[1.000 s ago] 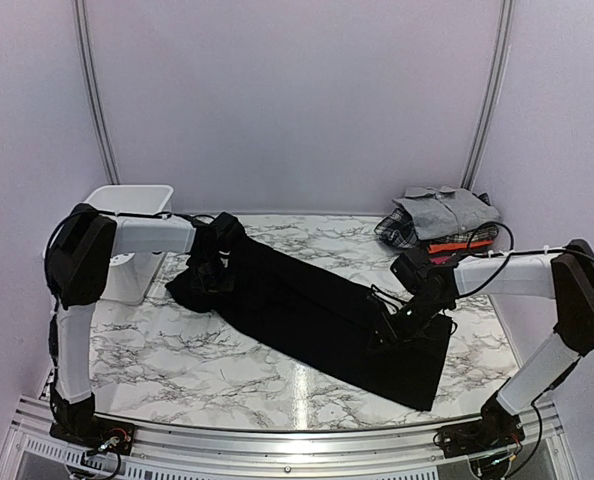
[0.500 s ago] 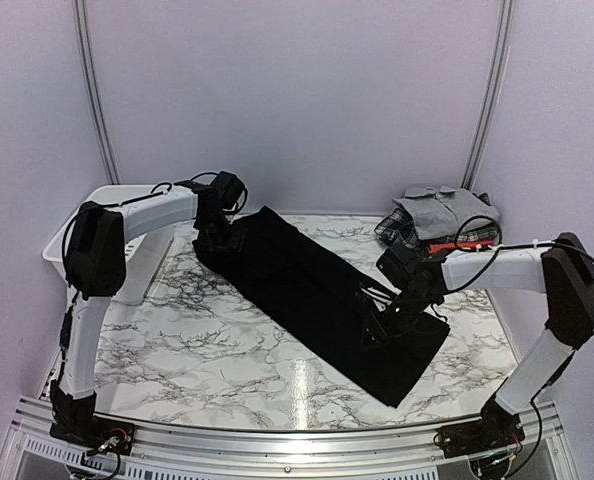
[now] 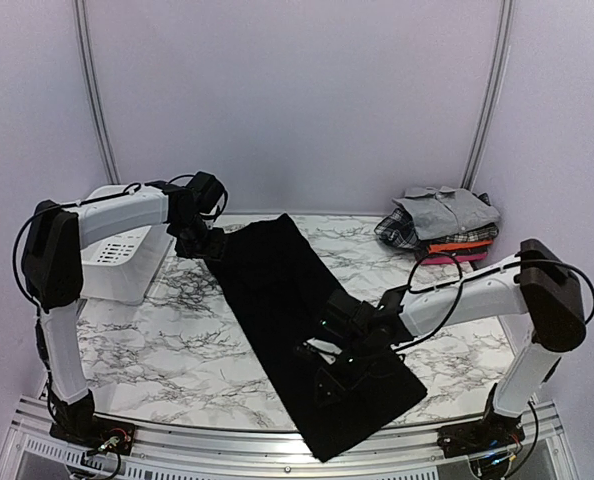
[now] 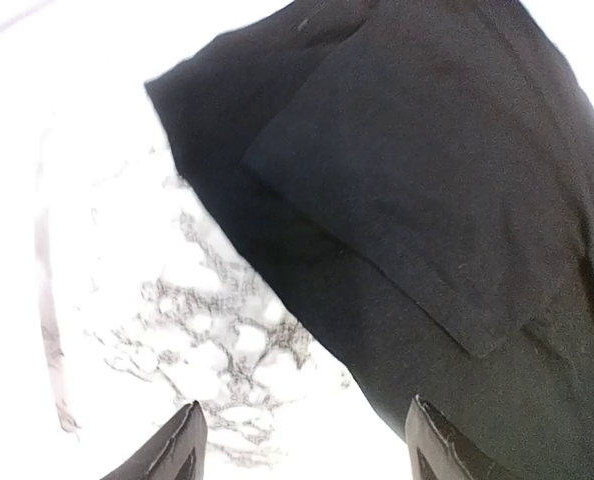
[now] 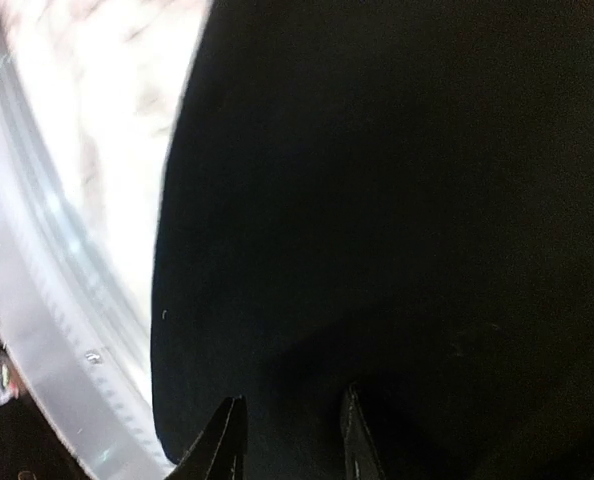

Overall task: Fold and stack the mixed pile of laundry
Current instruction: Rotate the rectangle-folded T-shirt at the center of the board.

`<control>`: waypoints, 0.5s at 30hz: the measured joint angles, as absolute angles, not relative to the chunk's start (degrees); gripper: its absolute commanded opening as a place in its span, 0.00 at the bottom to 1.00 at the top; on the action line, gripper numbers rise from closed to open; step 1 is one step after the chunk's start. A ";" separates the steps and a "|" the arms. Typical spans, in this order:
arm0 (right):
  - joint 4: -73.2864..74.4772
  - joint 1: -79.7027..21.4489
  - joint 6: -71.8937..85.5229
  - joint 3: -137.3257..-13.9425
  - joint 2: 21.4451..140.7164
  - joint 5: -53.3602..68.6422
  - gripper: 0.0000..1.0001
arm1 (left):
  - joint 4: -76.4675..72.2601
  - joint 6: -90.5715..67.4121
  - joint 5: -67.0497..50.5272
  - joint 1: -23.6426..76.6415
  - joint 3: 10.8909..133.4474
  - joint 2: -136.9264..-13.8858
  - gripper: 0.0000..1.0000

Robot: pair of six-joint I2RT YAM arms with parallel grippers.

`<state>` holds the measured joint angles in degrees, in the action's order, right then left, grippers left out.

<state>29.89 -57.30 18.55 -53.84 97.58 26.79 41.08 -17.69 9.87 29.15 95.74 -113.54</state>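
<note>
The left arm (image 3: pixel 117 215) is reaching toward the far left of the table (image 3: pixel 177 330), its left gripper (image 4: pixel 304 420) hovering with fingers apart beside the far corner of the large plain black cloth (image 3: pixel 277 290). The cloth is lying doubled in a diagonal strip across the marble. The right arm (image 3: pixel 457 295) is crouching over its near end, the right gripper (image 5: pixel 289 420) showing narrowly spaced fingers; whether they are pinching the cloth cannot be told.

Overhead view evenly lit, sharp; right wrist view blurred, marble table (image 4: pixel 127 250) overexposed, black cloth (image 5: pixel 377 200) featureless.

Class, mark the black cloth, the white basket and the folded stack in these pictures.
black cloth (image 3: pixel 277 290): top external view, middle of the spread fabric.
white basket (image 3: pixel 117 282): top external view, its front wall.
folded stack (image 3: pixel 447 212): top external view, its top layer.
</note>
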 measured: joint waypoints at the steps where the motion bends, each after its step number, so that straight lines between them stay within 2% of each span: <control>1: 29.82 -59.99 19.75 -55.55 99.09 27.55 0.34 | 40.93 -17.76 9.52 29.15 94.48 -113.10 0.71; 5: 29.32 -68.20 22.83 -62.54 104.25 30.65 0.37 | 40.07 -17.74 7.77 29.47 90.61 -112.16 0.71; 8: 29.65 -70.28 23.79 -66.17 104.49 32.56 0.39 | 39.33 -17.32 6.57 30.61 89.14 -112.16 0.71; 15: 31.11 -59.75 22.09 -69.32 99.39 33.10 0.41 | 37.74 -16.93 5.67 36.23 92.82 -116.38 0.67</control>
<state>31.11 -59.75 22.09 -69.32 99.39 33.10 37.74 -16.93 5.67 36.23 92.82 -116.38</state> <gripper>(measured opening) 0.408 0.688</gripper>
